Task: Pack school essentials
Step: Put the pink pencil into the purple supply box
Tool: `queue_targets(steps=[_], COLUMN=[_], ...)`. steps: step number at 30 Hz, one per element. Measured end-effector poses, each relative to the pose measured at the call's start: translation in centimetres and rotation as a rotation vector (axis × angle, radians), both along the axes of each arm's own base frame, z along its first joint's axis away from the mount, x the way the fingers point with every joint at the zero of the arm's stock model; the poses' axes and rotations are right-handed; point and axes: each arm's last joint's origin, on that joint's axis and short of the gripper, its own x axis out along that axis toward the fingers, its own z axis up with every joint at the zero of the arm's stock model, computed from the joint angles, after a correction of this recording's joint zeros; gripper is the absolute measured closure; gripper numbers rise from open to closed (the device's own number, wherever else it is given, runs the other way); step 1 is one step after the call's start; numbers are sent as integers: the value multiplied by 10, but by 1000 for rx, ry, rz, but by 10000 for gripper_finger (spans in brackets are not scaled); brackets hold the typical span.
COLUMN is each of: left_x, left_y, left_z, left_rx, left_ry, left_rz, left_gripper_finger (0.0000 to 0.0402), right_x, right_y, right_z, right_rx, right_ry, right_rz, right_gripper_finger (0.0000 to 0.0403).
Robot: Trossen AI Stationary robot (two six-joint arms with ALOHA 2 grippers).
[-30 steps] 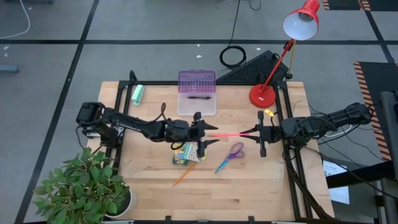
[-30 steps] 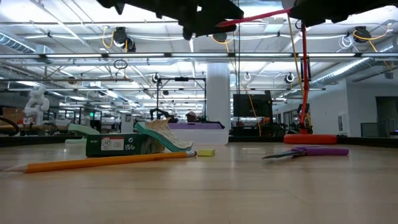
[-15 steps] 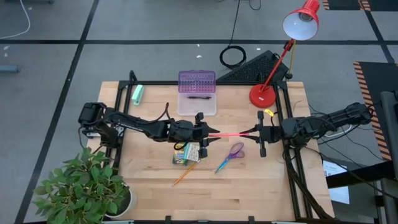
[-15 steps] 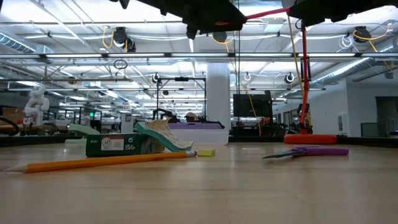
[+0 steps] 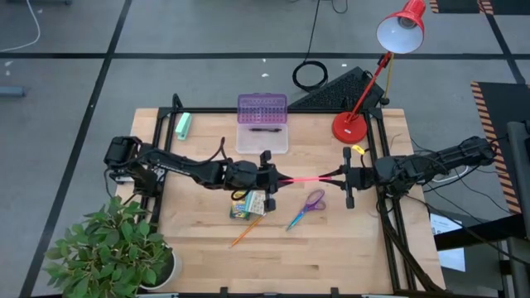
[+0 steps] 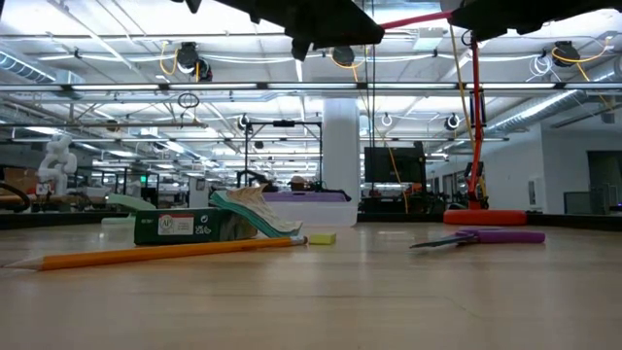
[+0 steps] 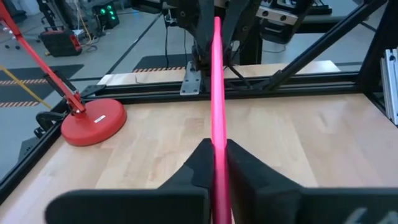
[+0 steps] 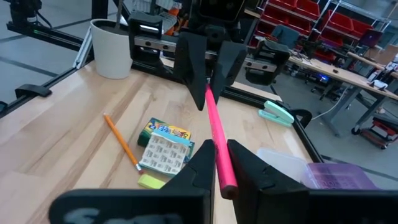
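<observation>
A thin pink pen (image 5: 308,178) hangs level above the table's middle, held between both grippers. My left gripper (image 5: 275,180) is shut on its left end and my right gripper (image 5: 341,175) on its right end. Below them on the wood lie the yellow-green crayon box (image 5: 248,205), an orange pencil (image 5: 246,233), the purple-handled scissors (image 5: 306,207) and a small yellow piece (image 6: 323,238). In the low view the pen (image 6: 418,19) shows at the top, high above the table. My left gripper pinches the pen's left end (image 7: 216,146) between its two fingers. The fingers lie level, coming from the table's left, along the pen. The pen is lifted clear and level. My right gripper pinches the pen's right end (image 8: 219,158) between its two fingers. They lie level, coming from the table's right, along the pen, whose tip reaches back between them.
A clear box with a purple lid (image 5: 262,124) stands at the far middle with a black pen (image 5: 263,130) inside. A mint-green stapler (image 5: 183,125) lies at the far left and a red lamp's base (image 5: 349,127) at the far right. A potted plant (image 5: 108,248) stands off the near left corner.
My left gripper, open around the pen's left end a second ago, has shut on it and taken hold. The pen has stayed level in my right gripper.
</observation>
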Motion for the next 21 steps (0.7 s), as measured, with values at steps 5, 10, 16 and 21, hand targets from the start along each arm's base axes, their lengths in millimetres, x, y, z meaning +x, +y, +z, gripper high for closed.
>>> queue_targets(steps=[5, 10, 16, 21], left_x=[0, -1, -9, -21], left_y=[1, 0, 2, 3], left_z=[0, 1, 6, 13], left_rx=[-4, 5, 21, 33], left_ry=[-2, -2, 46, 101], left_rz=[12, 5, 1, 5], left_gripper_finger=[359, 386, 369, 375], right_x=[0, 0, -1, -6], right_y=[0, 0, -2, -3], right_z=[1, 2, 3, 4], right_rx=[7, 27, 39, 62], right_ry=[-9, -22, -26, -26], right_rz=[-2, -12, -57, -69], right_gripper_finger=[369, 314, 218, 135])
